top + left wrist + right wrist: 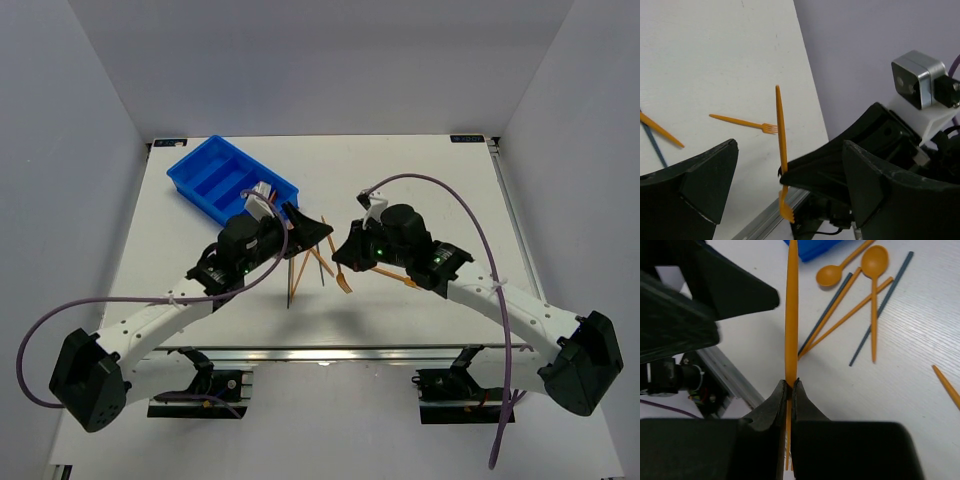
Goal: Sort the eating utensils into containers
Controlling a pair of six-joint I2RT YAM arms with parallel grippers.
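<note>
My right gripper [791, 385] is shut on an orange fork [791, 315] and holds it upright above the table, tines toward its palm. In the left wrist view the same fork [780, 135] stands between my left gripper's [790, 185] wide-open fingers [700, 185] and touches neither. From above, the left gripper [308, 230] and the right gripper [342, 250] meet at the table's middle. The blue tray [196, 198] lies at the back left. Orange spoons [874, 270], orange sticks [850, 312] and dark grey sticks [880, 310] lie on the table below.
Another orange fork [745, 121] lies alone on the white table. An orange stick [660, 130] and a blue stick [655, 145] lie to its left. More orange utensils [300, 265] lie under the two grippers. The table's metal front rail [730, 375] is close by.
</note>
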